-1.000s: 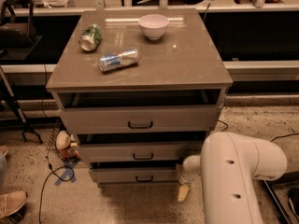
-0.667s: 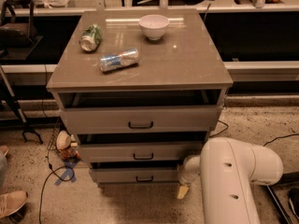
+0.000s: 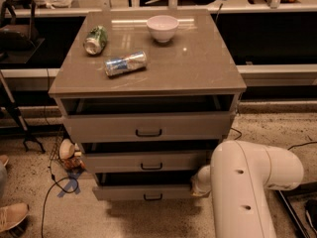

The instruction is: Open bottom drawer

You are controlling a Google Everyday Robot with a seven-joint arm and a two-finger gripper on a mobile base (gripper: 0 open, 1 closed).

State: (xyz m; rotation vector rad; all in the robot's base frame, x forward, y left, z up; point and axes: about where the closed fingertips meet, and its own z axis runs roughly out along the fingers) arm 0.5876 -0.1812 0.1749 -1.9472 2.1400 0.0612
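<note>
The bottom drawer (image 3: 130, 192) is the lowest and narrowest front of the grey-tan cabinet (image 3: 148, 78), with a small black bar handle (image 3: 152, 197). It stands pulled out a little, with a dark gap above its front. My gripper (image 3: 200, 181) is at the drawer's right end, at the tip of my white arm (image 3: 247, 192), right against the drawer's corner. The arm hides the drawer's right edge.
The top drawer (image 3: 148, 128) and middle drawer (image 3: 148, 161) also stand slightly out. On the cabinet top lie a green can (image 3: 95, 39), a blue-and-silver can (image 3: 126, 63) and a white bowl (image 3: 162, 28). Cables and a small object (image 3: 67, 150) lie on the floor at left, with a shoe (image 3: 12, 216).
The bottom drawer's front and handle have come a little further out towards the camera. My arm has shifted only slightly.
</note>
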